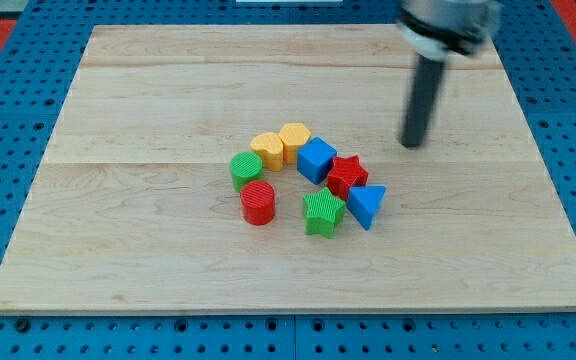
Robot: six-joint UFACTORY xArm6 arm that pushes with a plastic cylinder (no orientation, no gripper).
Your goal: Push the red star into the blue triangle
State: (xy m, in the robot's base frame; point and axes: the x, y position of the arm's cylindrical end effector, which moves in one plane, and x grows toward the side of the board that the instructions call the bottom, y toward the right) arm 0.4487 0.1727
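Note:
The red star (347,175) lies near the board's middle, touching the blue triangle (366,205) just below and to its right. My tip (411,145) rests on the board up and to the right of the red star, a short gap away from it. The rod rises toward the view's top. The blue cube (316,160) sits against the red star's left side.
A green star (323,213) lies left of the blue triangle. A red cylinder (258,203), a green cylinder (246,168) and two yellow blocks (268,149) (294,141) curve round to the left. The wooden board (168,100) sits on a blue pegboard.

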